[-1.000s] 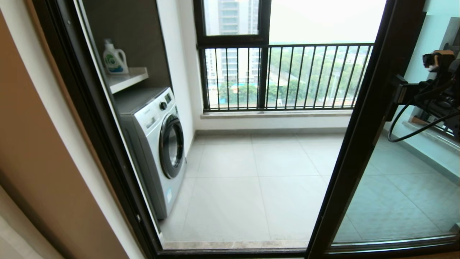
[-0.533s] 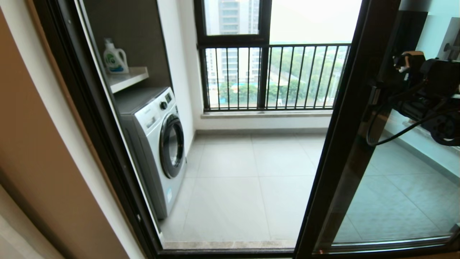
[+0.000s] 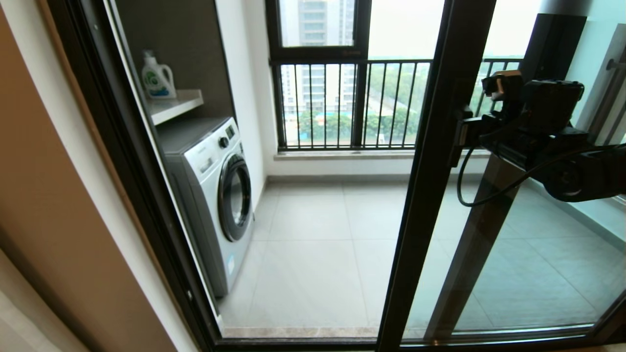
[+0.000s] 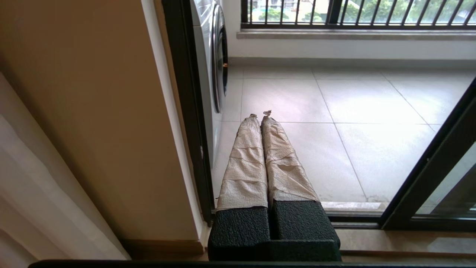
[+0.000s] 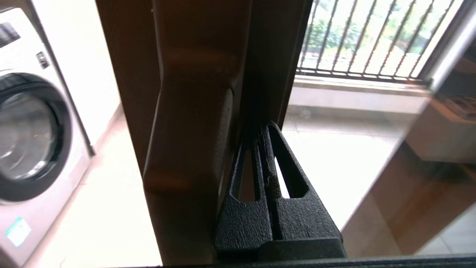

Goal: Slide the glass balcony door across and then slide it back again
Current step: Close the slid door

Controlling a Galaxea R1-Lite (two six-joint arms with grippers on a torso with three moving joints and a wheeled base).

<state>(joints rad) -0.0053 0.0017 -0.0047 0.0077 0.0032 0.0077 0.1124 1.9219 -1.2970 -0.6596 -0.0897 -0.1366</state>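
Note:
The glass balcony door (image 3: 429, 176) is a clear pane in a dark frame, and its leading upright stands right of the doorway's middle. Its short bar handle (image 5: 187, 130) sits on that upright. My right gripper (image 3: 463, 133) is shut, with nothing between its fingers. It lies flat against the side of the handle (image 3: 456, 142) that faces the glass, fingertips (image 5: 264, 130) tucked in by the frame. My left gripper (image 4: 260, 114) is shut and empty, parked low by the left door jamb (image 4: 186, 111). It does not show in the head view.
A white washing machine (image 3: 215, 195) and a shelf with a detergent bottle (image 3: 157, 78) stand left on the balcony. The window with black railing bars (image 3: 342, 105) is at the back. Another dark upright (image 3: 472, 264) shows behind the glass. Open doorway lies left of the door.
The door's leading upright has slid left, narrowing the opening. My right gripper has travelled left with it at the handle. The other upright now shows behind the glass.

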